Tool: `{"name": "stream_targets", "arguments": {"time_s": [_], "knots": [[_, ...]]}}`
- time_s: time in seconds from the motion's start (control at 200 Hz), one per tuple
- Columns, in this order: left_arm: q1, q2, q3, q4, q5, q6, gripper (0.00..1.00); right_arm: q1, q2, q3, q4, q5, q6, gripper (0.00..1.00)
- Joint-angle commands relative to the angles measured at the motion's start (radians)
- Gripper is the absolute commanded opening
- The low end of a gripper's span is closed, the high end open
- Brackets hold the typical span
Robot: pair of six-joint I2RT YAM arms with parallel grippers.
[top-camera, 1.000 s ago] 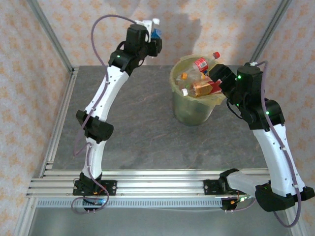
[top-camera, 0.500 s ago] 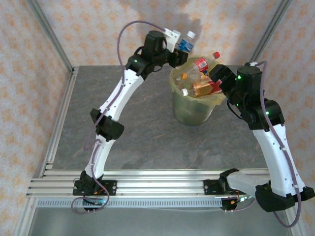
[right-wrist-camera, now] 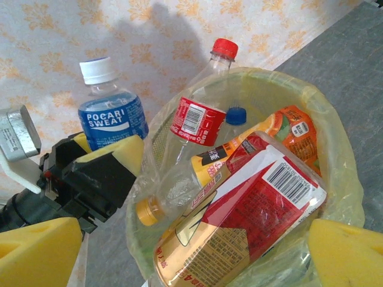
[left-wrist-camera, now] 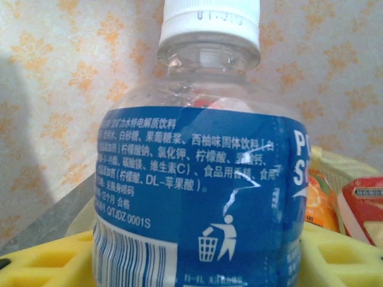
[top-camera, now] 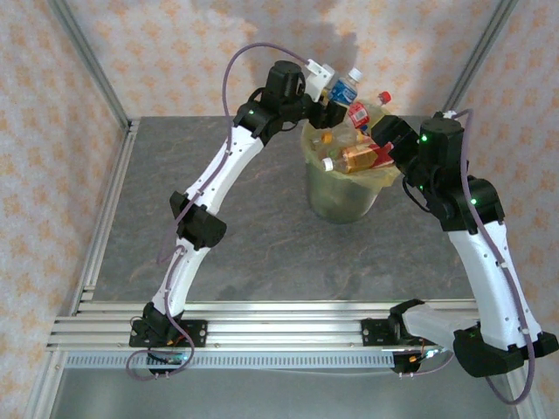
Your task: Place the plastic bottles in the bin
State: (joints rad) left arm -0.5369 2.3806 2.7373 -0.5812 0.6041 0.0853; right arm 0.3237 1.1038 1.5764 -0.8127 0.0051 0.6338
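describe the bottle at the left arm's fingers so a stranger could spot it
Find the yellow-green bin at the table's far side, heaped with bottles. At its far-left rim, a bottle stands upright between the left arm's yellow fingers. It alone has a blue label with white lettering and a white cap.

Glossy clear plastic bottles (right-wrist-camera: 239,215), translucent crinkly-lined plastic bin (top-camera: 341,199), matt grey tabletop (top-camera: 253,231), ribbed plastic fingers (right-wrist-camera: 347,254)

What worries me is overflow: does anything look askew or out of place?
Yes. The bin is heaped past its rim: a red-capped bottle juts above it, and a big red-labelled bottle lies slanted on top.
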Motion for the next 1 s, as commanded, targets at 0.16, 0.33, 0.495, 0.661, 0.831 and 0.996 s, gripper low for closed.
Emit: {"name": "stream_targets", "arguments": {"time_s": [0.16,0.33,0.495,0.661,0.831,0.996], "knots": [[-0.005,-0.003,0.031,-0.072,0.036,0.104,0.86,-0.005,-0.021,-0.009,0.033,0.032,-0.008,0.98],[-0.005,-0.012,0.03,-0.08,0.044,0.12,0.88,-0.005,-0.019,-0.007,0.037,0.029,-0.003,0.98],[-0.004,-0.023,0.029,-0.097,0.086,0.137,0.85,-0.005,-0.016,-0.008,0.041,0.021,0.002,0.98],[-0.004,-0.04,0.024,-0.119,0.132,0.159,0.83,-0.006,-0.012,-0.01,0.043,0.013,0.007,0.98],[-0.005,-0.065,0.001,-0.118,0.149,0.162,0.73,-0.006,-0.012,-0.015,0.048,0.012,0.012,0.98],[-0.005,-0.089,-0.008,-0.106,0.174,0.159,0.89,-0.005,-0.009,-0.011,0.047,0.009,0.01,0.98]]}}
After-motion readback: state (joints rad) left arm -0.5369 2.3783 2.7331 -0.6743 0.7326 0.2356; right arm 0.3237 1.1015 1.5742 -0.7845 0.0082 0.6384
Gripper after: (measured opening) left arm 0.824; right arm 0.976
